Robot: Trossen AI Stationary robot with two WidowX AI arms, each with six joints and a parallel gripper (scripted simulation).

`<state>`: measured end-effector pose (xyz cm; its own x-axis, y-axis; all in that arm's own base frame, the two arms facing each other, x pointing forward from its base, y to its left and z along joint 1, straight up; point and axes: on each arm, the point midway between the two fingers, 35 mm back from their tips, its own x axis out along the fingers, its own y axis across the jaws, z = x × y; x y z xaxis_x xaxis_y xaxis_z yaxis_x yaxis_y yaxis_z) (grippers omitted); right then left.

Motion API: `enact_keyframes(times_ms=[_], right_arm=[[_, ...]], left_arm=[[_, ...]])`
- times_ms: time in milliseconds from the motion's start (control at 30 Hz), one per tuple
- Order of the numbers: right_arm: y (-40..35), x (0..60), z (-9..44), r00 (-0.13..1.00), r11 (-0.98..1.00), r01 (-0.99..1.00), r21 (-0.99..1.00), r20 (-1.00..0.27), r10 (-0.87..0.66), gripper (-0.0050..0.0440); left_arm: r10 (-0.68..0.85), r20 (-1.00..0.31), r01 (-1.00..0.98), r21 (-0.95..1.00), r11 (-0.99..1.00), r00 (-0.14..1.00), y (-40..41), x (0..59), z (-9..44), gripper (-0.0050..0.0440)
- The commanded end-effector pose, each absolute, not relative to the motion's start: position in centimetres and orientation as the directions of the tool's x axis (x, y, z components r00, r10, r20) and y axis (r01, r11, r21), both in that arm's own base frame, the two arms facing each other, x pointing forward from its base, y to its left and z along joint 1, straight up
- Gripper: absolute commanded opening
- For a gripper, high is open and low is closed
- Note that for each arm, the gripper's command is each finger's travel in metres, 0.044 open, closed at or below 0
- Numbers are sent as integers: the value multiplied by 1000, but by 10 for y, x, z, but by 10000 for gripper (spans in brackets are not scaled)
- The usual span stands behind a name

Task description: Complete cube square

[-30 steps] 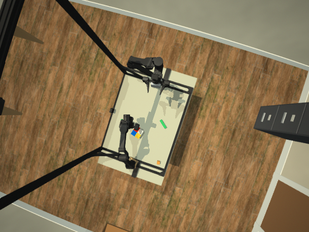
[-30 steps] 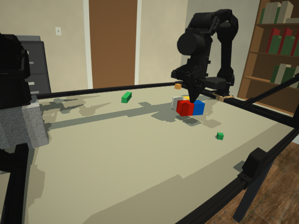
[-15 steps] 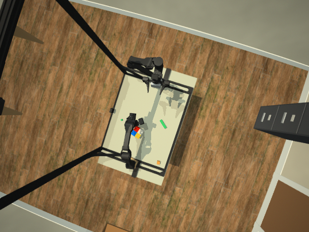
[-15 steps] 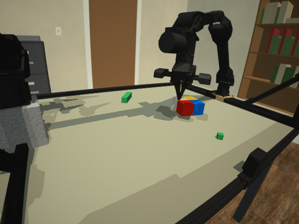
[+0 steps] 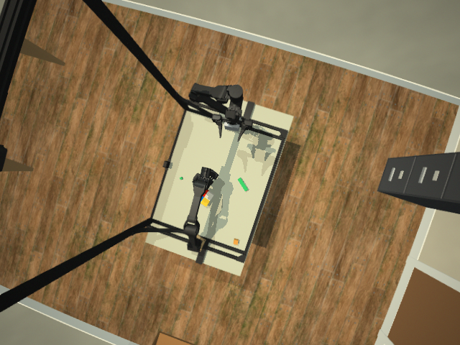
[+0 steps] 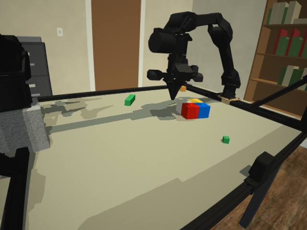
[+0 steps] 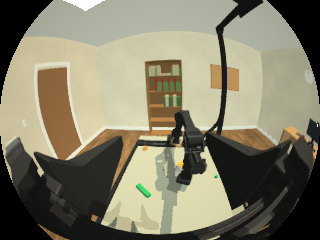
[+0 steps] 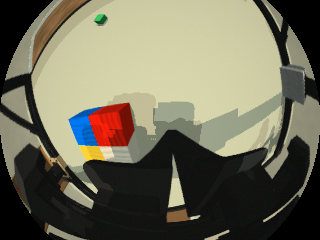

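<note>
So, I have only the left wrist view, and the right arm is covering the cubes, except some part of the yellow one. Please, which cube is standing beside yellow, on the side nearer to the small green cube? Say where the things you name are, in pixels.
Observer: The blue cube (image 5: 202,198) (image 6: 204,110) (image 8: 84,131) is beside the yellow cube (image 5: 205,202) (image 6: 194,100) (image 7: 180,164) (image 8: 91,152) there.
Operator: Thank you. Between blue and red, is there any opening?
Observer: I see none: in the exterior view the red cube (image 5: 205,193) (image 6: 189,111) (image 8: 114,127) meets blue along one straight seam.
Operator: And the right tool, is it holding something?
Observer: No, the right tool (image 5: 212,177) (image 6: 172,98) (image 7: 186,178) (image 8: 171,134) is shut, with no cube between its fingers.
</note>
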<state>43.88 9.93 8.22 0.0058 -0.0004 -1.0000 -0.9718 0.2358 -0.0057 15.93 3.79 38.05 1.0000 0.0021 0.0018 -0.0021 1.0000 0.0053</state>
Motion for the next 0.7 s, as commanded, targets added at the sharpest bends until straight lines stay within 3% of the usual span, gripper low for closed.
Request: enact_keyframes(times_ms=[0, 267, 667], right_arm=[[95, 442, 79, 0, 155, -988, 0, -1000, 0, 0], [95, 442, 78, 0, 155, -988, 0, -1000, 0, 0], [95, 442, 29, 0, 155, -988, 0, -1000, 0, 0]], left_arm=[[0, 1, 0, -1, 1000, 1000, 38, 159, 380, 400], [0, 1, 0, -1, 1000, 1000, 38, 159, 380, 400], [0, 1, 0, -1, 1000, 1000, 38, 159, 380, 400]])
